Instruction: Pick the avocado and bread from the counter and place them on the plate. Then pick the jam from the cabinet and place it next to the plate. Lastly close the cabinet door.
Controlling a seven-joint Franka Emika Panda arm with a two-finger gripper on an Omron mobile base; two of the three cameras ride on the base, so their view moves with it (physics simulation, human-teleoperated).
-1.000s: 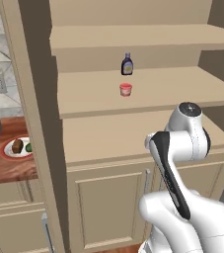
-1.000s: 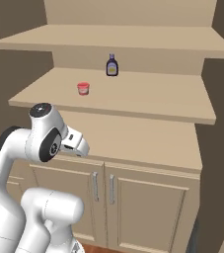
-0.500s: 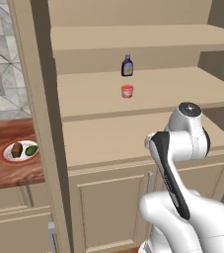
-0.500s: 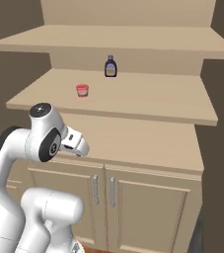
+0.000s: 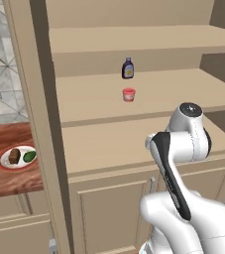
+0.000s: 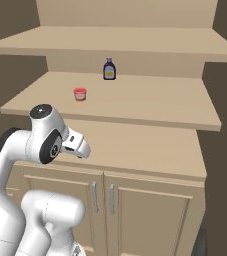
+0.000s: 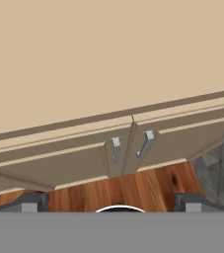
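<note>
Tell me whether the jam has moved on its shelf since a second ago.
No. The jam keeps its spot just in front of the dark bottle on the same shelf; the whole picture slid because the base drove.

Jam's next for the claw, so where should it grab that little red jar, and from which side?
Grip the jam across its round sides, coming straight in from the open cabinet front. It stands upright, apart from the dark bottle behind it; the shelf above likely hinders a top-down approach.
</note>
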